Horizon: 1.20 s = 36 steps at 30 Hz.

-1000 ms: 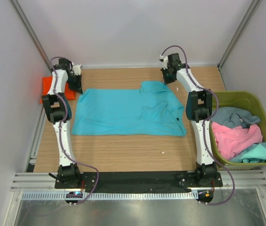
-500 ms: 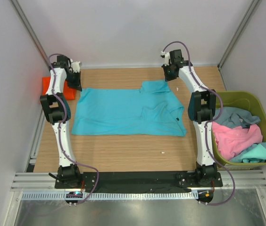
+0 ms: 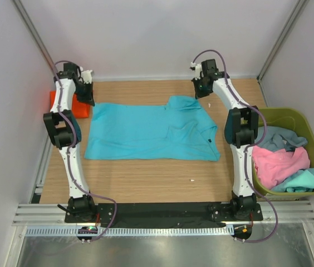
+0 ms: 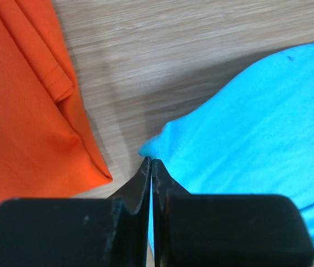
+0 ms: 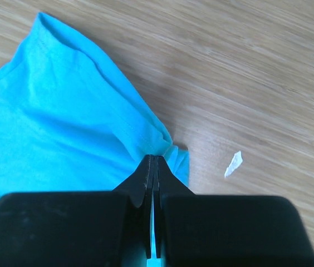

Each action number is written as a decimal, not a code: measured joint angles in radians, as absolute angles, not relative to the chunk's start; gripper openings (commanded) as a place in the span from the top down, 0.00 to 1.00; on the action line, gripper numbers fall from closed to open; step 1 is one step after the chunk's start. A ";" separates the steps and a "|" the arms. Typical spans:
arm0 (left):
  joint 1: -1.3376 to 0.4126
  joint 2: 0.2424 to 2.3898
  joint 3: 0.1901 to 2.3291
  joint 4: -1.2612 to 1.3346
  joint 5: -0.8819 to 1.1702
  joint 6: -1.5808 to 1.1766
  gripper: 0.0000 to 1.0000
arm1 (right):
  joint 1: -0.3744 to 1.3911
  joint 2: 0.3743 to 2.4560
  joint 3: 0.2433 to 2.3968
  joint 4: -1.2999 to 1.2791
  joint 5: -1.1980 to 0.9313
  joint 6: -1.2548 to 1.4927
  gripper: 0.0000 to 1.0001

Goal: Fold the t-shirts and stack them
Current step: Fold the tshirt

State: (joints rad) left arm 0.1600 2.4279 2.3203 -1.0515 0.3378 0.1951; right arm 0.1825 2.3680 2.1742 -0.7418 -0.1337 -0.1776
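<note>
1. Fingers of the left gripper are pressed together on the far left corner of the turquoise shirt. A sliver of its cloth is seen between them.
2. On the right gripper the fingers are likewise clamped on the shirt's far right edge, at a hemmed fold, with turquoise showing between the tips.
3. The turquoise shirt is spread nearly flat across the middle of the table, its long side running left to right. Some rumpling is seen towards its far right corner.
4. An orange shirt is laid folded at the far left of the table, just beside the left gripper. It is parted from the turquoise cloth by a strip of bare wood.
5. A pink shirt, a grey-blue shirt and a teal shirt are heaped in the olive bin at the right, not yet folded.
6. The step in hand is judged to be the start of a fold: both far corners are gripped, so that the far edge can be brought over towards the near edge.
7. For the next move, both corners need to be raised together and carried towards the near side at an even height. If one side is allowed to lead, the fold line is likely to be skewed, and the rumpled right part may be creased in rather than smoothed.
</note>
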 measured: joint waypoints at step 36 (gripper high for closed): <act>0.214 2.114 2.017 -1.024 0.432 0.225 1.00 | 0.184 1.858 1.766 -0.740 -0.144 -0.188 0.99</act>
State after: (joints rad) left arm 0.2142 2.1136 2.0174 -1.0241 0.4320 0.2253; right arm 0.1841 1.8576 1.7657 -0.7403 -0.1440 -0.1883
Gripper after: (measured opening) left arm 0.003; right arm 0.025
